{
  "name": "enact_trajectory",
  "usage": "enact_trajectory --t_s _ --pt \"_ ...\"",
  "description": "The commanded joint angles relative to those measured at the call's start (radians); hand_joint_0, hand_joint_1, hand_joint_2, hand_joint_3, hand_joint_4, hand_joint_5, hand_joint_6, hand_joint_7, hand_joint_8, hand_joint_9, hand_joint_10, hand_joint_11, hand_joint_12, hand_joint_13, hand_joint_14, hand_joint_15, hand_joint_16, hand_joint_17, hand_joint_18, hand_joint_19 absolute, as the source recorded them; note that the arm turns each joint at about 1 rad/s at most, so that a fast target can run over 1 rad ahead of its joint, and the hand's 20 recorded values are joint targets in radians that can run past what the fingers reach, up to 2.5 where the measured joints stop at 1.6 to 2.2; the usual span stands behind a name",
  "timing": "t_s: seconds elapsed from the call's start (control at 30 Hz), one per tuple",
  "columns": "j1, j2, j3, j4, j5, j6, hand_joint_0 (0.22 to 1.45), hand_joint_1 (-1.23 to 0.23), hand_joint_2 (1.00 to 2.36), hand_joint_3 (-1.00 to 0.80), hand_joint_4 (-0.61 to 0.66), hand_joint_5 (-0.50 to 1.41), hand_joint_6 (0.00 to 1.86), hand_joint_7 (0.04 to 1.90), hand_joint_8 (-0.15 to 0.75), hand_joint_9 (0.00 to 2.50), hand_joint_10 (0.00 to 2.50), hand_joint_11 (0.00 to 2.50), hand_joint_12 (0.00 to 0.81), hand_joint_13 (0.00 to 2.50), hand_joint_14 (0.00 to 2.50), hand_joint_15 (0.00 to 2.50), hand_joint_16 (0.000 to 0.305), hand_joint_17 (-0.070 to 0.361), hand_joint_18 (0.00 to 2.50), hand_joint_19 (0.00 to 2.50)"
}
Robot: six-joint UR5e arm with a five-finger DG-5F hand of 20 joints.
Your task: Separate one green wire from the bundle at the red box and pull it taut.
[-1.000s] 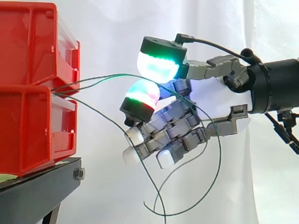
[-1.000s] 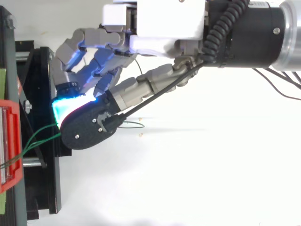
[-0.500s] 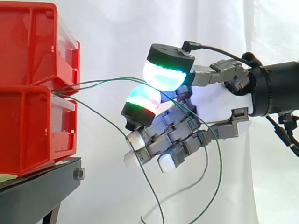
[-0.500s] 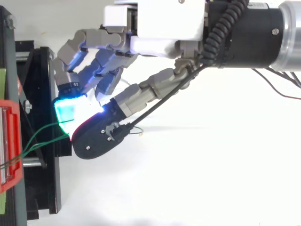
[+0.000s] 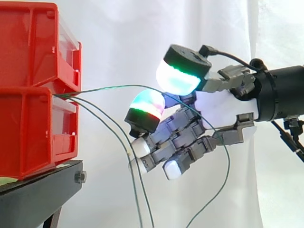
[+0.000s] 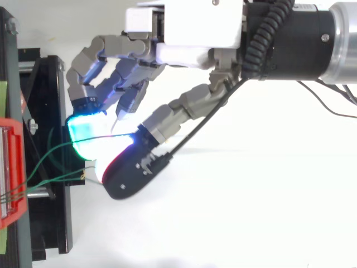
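Running near-level rightward from red box (image 5: 28, 133), green wire (image 5: 114, 87) pinched between hand's (image 5: 223, 102) thumb and finger pads; other wires (image 5: 90, 108) droop.

Arm's level on my feed, hand (image 5: 221, 102) curled up, thumb arched over 1 green wire (image 5: 109, 87) between pads.

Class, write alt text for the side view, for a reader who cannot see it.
One green wire stretches in a shallow arc from the stacked red bins at the view's left to the robot hand at its right, then trails down past it. Two other green wires hang loose from the bins, before a white curtain.
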Motion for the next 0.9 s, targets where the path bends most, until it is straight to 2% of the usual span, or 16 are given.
enact_trajectory --t_s 0.0,0.03,0.13,0.3,0.43,0.63,0.77,0.87 --pt "-0.004 0.0 -0.001 0.001 0.0 0.0 0.46 -0.66 1.0 -0.5 0.23 -0.18 0.86 0.96 0.338 0.76 0.01 0.42 0.336 0.72 0.01 0.19 0.055 0.124 0.88 0.33" --pt "-0.004 0.0 0.001 0.001 -0.001 0.0 0.48 -0.6 1.0 -0.5 0.21 -0.18 0.85 0.97 0.33 0.78 0.01 0.42 0.326 0.72 0.01 0.2 0.053 0.119 0.86 0.34" --pt "-0.009 0.0 0.001 0.001 -0.011 0.0 0.55 -0.56 1.0 -0.49 0.2 -0.18 0.84 1.0 0.314 0.79 0.01 0.41 0.308 0.71 0.01 0.21 0.049 0.11 0.83 0.38" --pt "-0.012 0.0 0.005 -0.003 -0.023 0.0 0.58 -0.63 1.01 -0.32 0.19 -0.18 0.84 1.06 0.309 0.78 0.01 0.42 0.303 0.71 0.01 0.21 0.047 0.107 0.83 0.38" --pt "-0.015 0.0 0.011 -0.003 -0.024 0.0 0.59 -0.67 1.02 -0.23 0.19 -0.19 0.87 1.04 0.314 0.78 0.01 0.44 0.304 0.72 0.01 0.21 0.047 0.107 0.83 0.37" --pt "-0.017 0.0 0.014 -0.003 -0.024 0.0 0.62 -0.79 1.01 -0.28 0.19 -0.2 0.89 0.98 0.309 0.75 0.01 0.46 0.305 0.71 0.01 0.19 0.047 0.106 0.84 0.34" --pt "-0.021 0.0 0.019 -0.003 -0.024 0.0 0.62 -0.81 1.01 -0.29 0.19 -0.2 0.9 0.97 0.309 0.75 0.01 0.45 0.303 0.71 0.01 0.19 0.047 0.106 0.84 0.34" --pt "-0.026 0.0 0.024 -0.006 -0.038 0.0 0.64 -0.82 1.01 -0.3 0.18 -0.2 0.9 0.96 0.306 0.75 0.01 0.45 0.302 0.71 0.01 0.19 0.047 0.105 0.85 0.33"
